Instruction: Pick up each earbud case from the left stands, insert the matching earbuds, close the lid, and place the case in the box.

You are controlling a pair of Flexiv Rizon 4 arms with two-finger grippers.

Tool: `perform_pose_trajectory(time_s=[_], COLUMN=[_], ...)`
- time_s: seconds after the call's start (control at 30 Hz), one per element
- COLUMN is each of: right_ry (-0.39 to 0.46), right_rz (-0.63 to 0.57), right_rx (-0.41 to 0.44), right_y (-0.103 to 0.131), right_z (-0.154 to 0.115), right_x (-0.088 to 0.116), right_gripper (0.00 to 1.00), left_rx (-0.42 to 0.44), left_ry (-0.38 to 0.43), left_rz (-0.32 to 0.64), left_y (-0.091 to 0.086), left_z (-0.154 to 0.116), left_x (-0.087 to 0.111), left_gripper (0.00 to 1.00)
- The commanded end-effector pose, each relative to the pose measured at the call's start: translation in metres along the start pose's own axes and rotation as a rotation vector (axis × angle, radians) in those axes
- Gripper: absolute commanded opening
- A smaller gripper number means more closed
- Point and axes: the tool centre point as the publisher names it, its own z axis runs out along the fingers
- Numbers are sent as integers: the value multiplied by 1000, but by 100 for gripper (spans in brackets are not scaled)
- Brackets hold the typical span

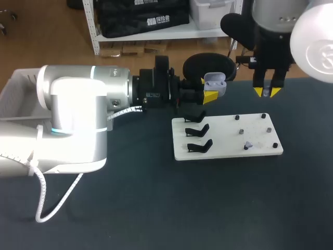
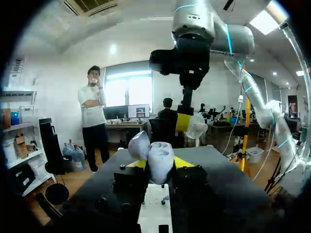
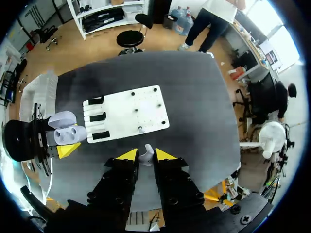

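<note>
A pale grey earbud case (image 1: 215,81) with its lid up is held above the table behind the white board (image 1: 229,151). My left gripper (image 1: 212,93) is shut on it. In the left wrist view the case (image 2: 161,153) sits between the yellow fingertips with both earbud wells showing. My right gripper (image 1: 267,92) hangs to the right of the case, above the board's far edge, shut on a small white earbud (image 3: 145,153). Three black stands (image 1: 197,130) on the board's left side are bare. Another earbud (image 1: 249,145) lies by the pegs.
A white basket (image 1: 18,86) stands at the table's far left edge, behind my left arm. Several black pegs (image 1: 269,129) stick up from the board's right half. Dark tabletop stretches in front of the board.
</note>
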Motion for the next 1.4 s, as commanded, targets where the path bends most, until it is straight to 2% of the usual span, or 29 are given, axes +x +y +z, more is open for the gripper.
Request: perform_pose_trajectory(time_s=[0.03, 0.07, 0.5, 0.53, 0.67, 0.9, 1.13, 1.4], right_ry=[29, 3, 3, 12, 6, -16, -30, -25], right_rz=[238, 237, 237, 242, 283, 280, 246, 248], right_rx=[91, 115, 115, 89, 70, 19, -6, -23], right_y=[16, 20, 20, 22, 32, 55, 81, 89], right_z=[-8, -11, -11, -12, -19, -37, -39, -35], right_x=[2, 3, 3, 3, 1, -8, -12, -18], right_gripper=[0, 0, 0, 0, 0, 0, 0, 0], left_rx=[-4, -4, -4, -4, -4, -4, -4, -4], left_ry=[-7, -7, -7, -7, -7, -7, -7, -7], left_rz=[3, 3, 3, 3, 3, 3, 3, 3], left_y=[-1, -1, -1, -1, -1, -1, -1, -1], left_z=[0, 0, 0, 0, 0, 0, 0, 0], left_x=[1, 1, 1, 1, 1, 1, 1, 1], left_gripper=[0, 0, 0, 0, 0, 0, 0, 0])
